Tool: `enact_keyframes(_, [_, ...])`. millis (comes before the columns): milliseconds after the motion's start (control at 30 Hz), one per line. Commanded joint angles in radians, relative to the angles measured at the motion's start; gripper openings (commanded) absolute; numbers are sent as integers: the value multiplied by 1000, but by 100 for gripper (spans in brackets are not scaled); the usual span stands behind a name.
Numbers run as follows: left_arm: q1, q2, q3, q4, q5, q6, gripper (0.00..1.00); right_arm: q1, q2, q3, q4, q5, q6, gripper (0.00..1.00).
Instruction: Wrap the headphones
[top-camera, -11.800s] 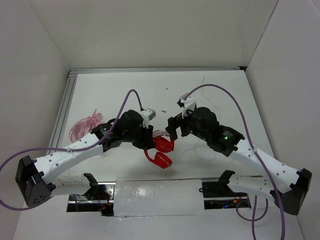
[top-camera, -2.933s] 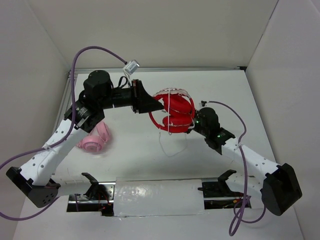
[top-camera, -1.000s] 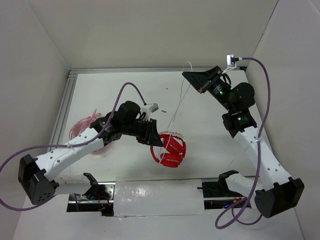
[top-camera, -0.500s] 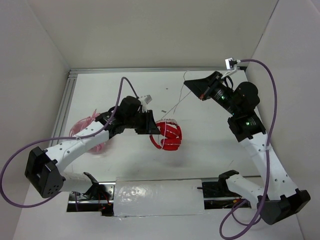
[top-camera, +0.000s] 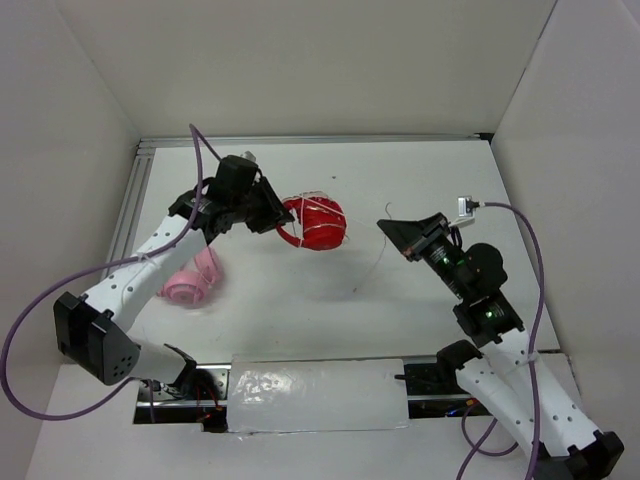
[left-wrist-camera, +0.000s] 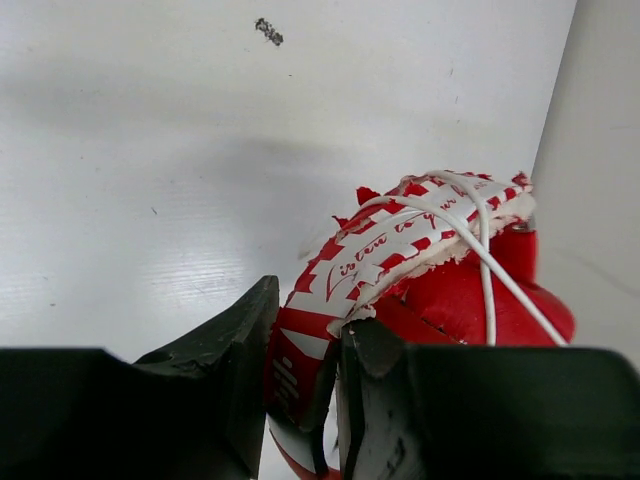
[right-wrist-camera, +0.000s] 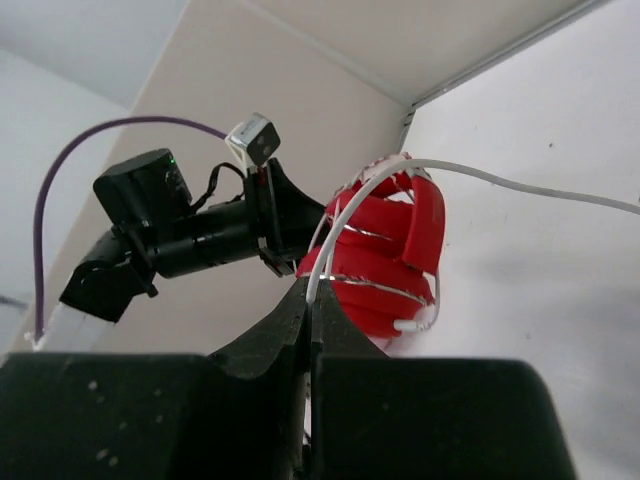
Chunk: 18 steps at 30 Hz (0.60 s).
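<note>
The red headphones (top-camera: 314, 222) hang above the middle part of the table, folded into a bundle with the thin white cable (left-wrist-camera: 486, 268) looped over them. My left gripper (top-camera: 279, 216) is shut on the red-and-white patterned band of the headphones (left-wrist-camera: 440, 300), one finger (left-wrist-camera: 245, 350) on each side. To the right, my right gripper (top-camera: 388, 229) is shut on the free length of cable (right-wrist-camera: 520, 185), pinched at the fingertips (right-wrist-camera: 312, 300). From the right wrist view the headphones (right-wrist-camera: 385, 262) sit just beyond the tips, and the cable's free end hangs clear of the cups.
Pale pink headphones (top-camera: 190, 280) lie on the table under the left arm. An aluminium rail (top-camera: 130, 210) runs along the left edge. White walls close in the back and both sides. A white plate (top-camera: 318, 392) sits at the near edge between the bases.
My left arm has carried the headphones up and back to the left. My right arm has swung from the far right corner down towards the middle, keeping hold of the cable.
</note>
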Motion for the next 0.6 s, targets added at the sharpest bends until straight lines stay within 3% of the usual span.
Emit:
enact_keyframes(0, [70,29,70,-76,-270,-166,0,31,-133,-68,176,169,169,0])
enact_keyframes(200, [48,129,219,-200,-399,-323,0,91,-159,-166,211,283,304,0])
enact_keyframes(400, [-8,273,377,-397,-493,-442,0,151,14,98,85,189,74,0])
enact_keyframes(567, [-27,281,377,-377,-500,-446,0,217,105,153,67,163,7,0])
